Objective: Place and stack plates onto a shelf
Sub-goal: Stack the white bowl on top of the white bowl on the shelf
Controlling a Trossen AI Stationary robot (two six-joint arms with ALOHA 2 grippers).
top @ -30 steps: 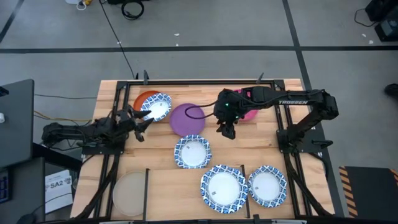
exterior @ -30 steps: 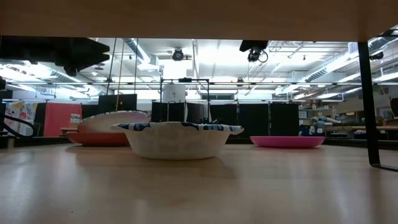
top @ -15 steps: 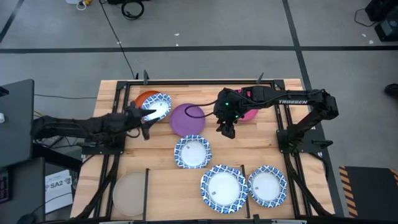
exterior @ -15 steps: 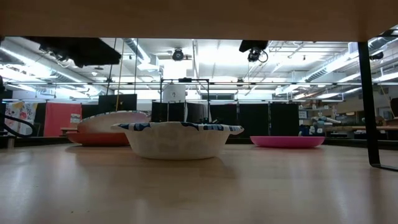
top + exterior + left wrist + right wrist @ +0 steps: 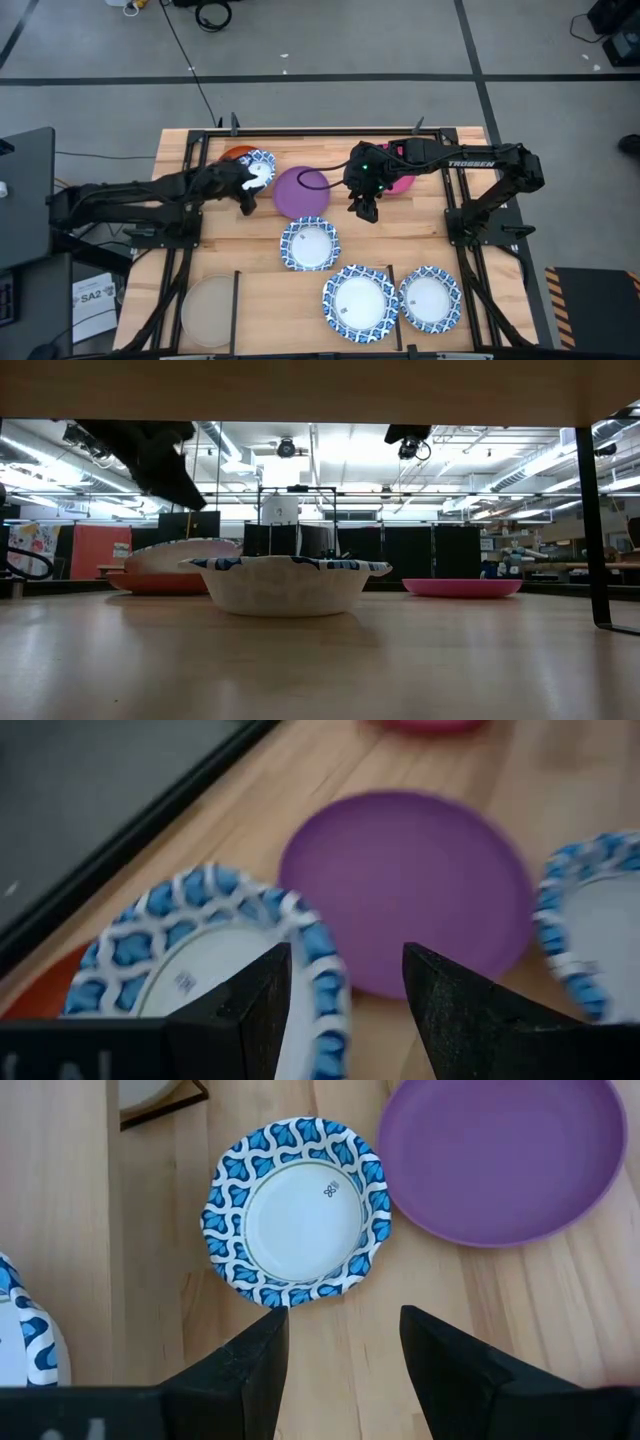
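Eight plates lie about the light-wood table [image 5: 260, 290], with a raised shelf between thin black bars [image 5: 236, 305] at its front. The largest blue-rimmed plate [image 5: 358, 300] sits near the front edge with a white centre and a blue lattice rim; a slightly smaller blue-rimmed one [image 5: 430, 299] lies just beside it, toward the front right corner. The pale beige plate [image 5: 209, 308], plain and matte, lies by the front left corner, beside a bar. The solid purple plate [image 5: 302, 192] rests toward the back edge, near the middle. A third blue-rimmed plate [image 5: 309, 243] lies in the middle of the table. A fourth [image 5: 258, 166] sits tilted on the orange plate [image 5: 233, 153] near the back left corner. The magenta plate [image 5: 403, 180] shows only in part under the right arm.

The left gripper [image 5: 245, 198] hangs over the fourth plate's edge, fingers [image 5: 250, 1010] about half open and holding nothing. The right gripper [image 5: 366, 209] hovers between the purple and magenta plates, fingers [image 5: 445, 1355] likewise half open and empty.
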